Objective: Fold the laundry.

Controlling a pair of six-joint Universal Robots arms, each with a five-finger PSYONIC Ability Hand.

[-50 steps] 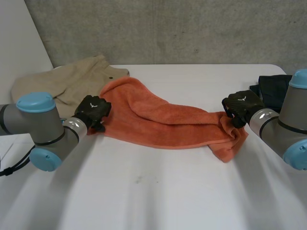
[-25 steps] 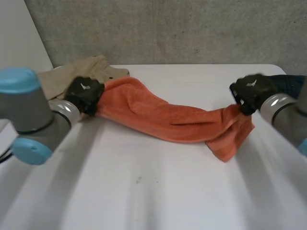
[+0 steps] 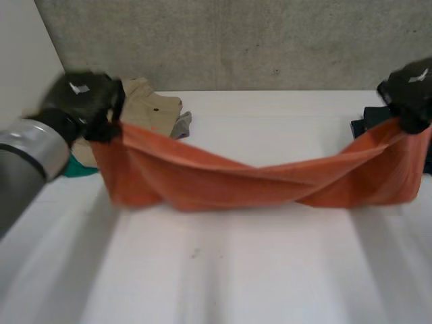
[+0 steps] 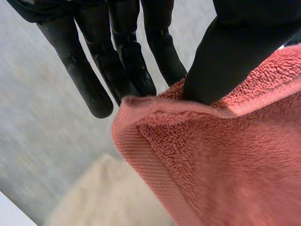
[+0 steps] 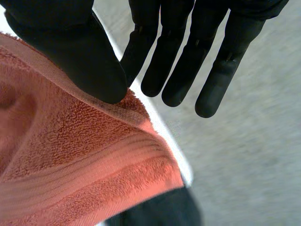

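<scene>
Hands: both black, both clamped on the same cloth, one at each end, holding it up over the table [image 3: 223,270].
left hand [image 3: 81,101]: up over the back-left corner. Its wrist cam has the thumb [image 4: 235,56] pressing the orange towel [image 3: 223,185] against straight fingers [image 4: 124,61]. So it's a pinch right on the towel's top edge, at or nr a corner (can't tell exactly).
right hand [image 3: 410,88]: up over the right edge, twd the back. Same deal here: thumb [image 5: 75,56] down on the towel's hem and fingers [image 5: 169,61] straight behind it, w/ the cloth pinched btwn them at that end of the top edge.
orange towel: strung btwn the two hands across the back half of the table. Top edge sags in the middle, and there's a crossover fold right of centre. Both ends hang down as flaps under the hands. Bottom edge is v close to the surface, can't tell if it touches.
beige garment [image 3: 152,104]: crumpled at the back-left corner, behind the towel's left end and just beside the left hand.
grey cloth [image 3: 181,125]: small bit poking out just beside the beige one, on the side twd the middle of the back edge.
dark garment [image 3: 368,123]: bunched at the right edge, behind the towel's right end and nr the right hand.
wall [image 3: 236,40]: grey concrete, runs along behind the back edge.
</scene>
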